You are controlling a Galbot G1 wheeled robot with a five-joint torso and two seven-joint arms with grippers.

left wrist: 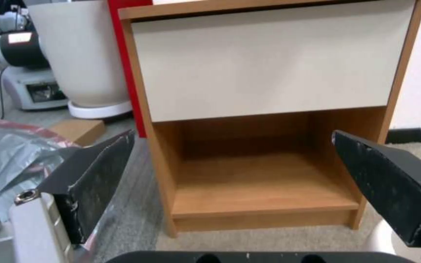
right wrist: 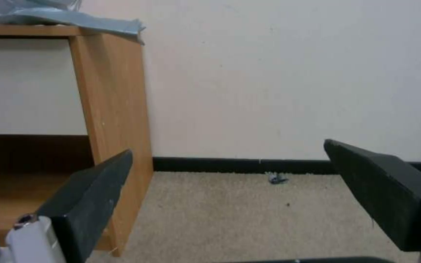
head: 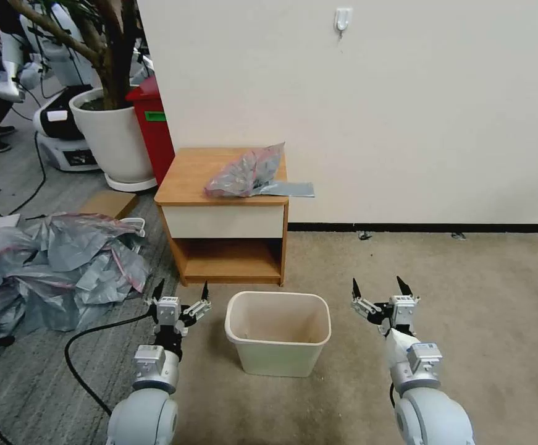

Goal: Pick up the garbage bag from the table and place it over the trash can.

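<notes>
The garbage bag (head: pixel 250 174) lies crumpled on the right part of the table (head: pixel 188 179), a grey flap hanging past the right edge (right wrist: pixel 74 20). Its pink-red rim shows through the plastic. The cream trash can (head: pixel 278 332) stands on the carpet just in front of the table, with nothing inside. My left gripper (head: pixel 181 292) is open, low, left of the can. My right gripper (head: pixel 378 287) is open too, right of the can. The left points toward the table, the right toward the wall beside it, both well below the table's top. The left wrist view faces the table's drawer front (left wrist: pixel 269 62) and lower shelf.
A heap of grey plastic bags (head: pixel 52 266) covers the floor at left. Behind it stand a big white plant pot (head: pixel 111 136) and a red bin (head: pixel 154 130). A black cable (head: pixel 77 352) runs beside my left arm. The wall (head: pixel 404 93) rises right behind the table.
</notes>
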